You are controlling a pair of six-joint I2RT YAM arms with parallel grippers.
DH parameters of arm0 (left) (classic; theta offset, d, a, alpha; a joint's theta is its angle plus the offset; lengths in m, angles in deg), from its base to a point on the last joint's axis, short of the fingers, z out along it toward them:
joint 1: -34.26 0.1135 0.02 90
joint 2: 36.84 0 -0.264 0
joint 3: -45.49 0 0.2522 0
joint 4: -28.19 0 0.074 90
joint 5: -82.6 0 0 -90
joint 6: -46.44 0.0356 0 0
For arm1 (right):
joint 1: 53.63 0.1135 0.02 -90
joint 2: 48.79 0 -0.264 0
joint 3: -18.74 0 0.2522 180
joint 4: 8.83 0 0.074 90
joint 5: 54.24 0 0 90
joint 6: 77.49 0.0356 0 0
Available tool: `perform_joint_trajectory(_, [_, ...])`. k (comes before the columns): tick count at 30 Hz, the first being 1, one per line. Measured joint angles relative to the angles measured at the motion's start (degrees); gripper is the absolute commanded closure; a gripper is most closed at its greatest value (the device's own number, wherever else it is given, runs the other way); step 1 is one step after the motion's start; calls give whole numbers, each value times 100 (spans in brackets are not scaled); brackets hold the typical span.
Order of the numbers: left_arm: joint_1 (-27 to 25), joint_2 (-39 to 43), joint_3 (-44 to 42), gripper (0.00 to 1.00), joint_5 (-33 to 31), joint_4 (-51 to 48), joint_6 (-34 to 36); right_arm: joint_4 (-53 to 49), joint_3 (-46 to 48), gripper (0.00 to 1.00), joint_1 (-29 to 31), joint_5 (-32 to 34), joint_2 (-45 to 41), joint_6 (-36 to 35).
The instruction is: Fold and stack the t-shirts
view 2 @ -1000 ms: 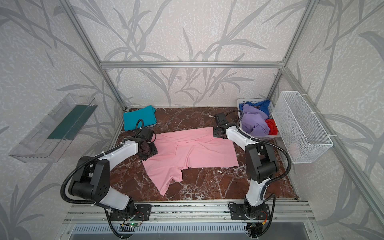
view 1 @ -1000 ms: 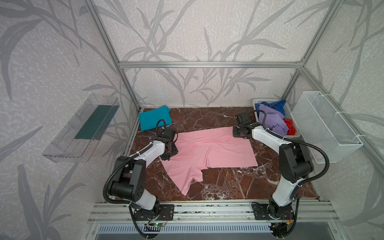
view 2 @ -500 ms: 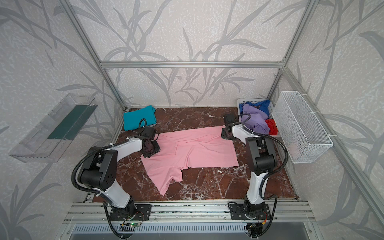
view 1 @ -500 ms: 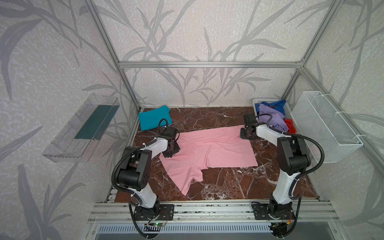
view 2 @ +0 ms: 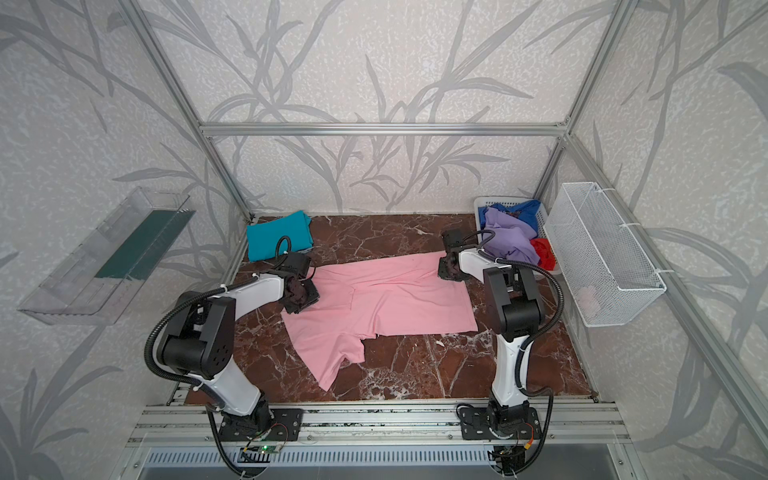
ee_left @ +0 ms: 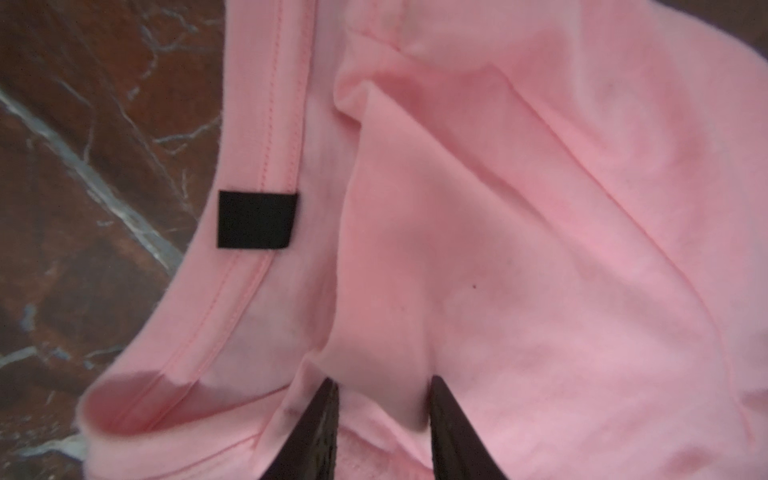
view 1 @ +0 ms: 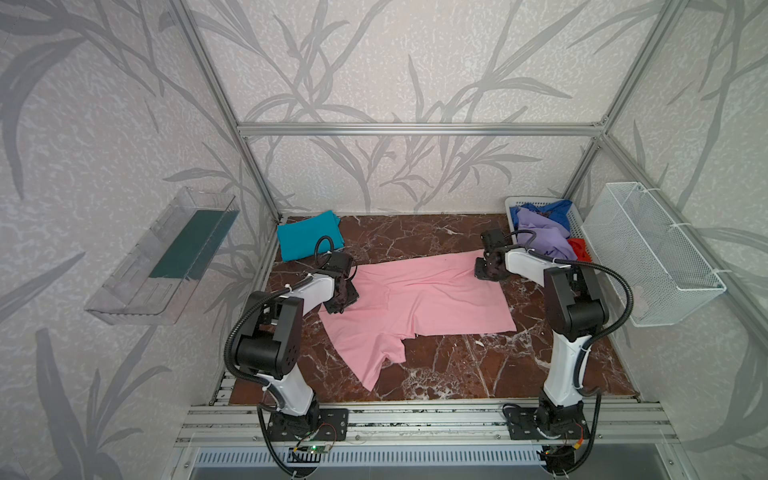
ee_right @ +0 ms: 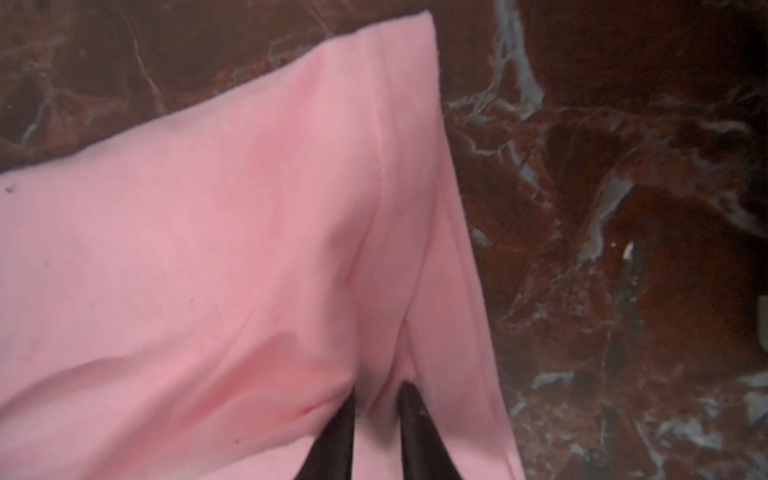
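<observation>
The left fingers [ee_left: 316,432] are parted around a raised fold of the pink t-shirt [view 1: 424,299] just beside its collar and black tag [ee_left: 255,220]. The right fingers [ee_right: 336,440] are closing around a ridge of cloth at its far right corner. The shirt lies spread across the middle of the marble table [view 1: 415,237]. A folded teal t-shirt [view 1: 307,237] sits in the far left corner. A lavender t-shirt [view 1: 540,237], blue t-shirt [view 1: 557,208] and red t-shirt [view 1: 579,249] are heaped in the white basket [view 1: 509,208].

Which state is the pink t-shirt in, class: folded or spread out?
Spread out: the pink t-shirt lies mostly flat across the marble table, one sleeve sticking out; the left claw and right claw are each still open around a ridge.
</observation>
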Motion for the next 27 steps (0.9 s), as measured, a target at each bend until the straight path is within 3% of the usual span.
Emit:
perform_joint_trajectory(14, [48, -24, 9, 64, -7, 66, 17, 308, 262, 93, -114, -125, -240, 284])
perform_joint_trajectory(19, [76, -24, 9, 64, 2, 87, 20, 437, 280, 79, -192, -334, -240, 463])
perform_joint_trajectory(27, [81, -26, 7, 64, 4, 92, 26, 673, 282, 78, -240, -638, -96, 697])
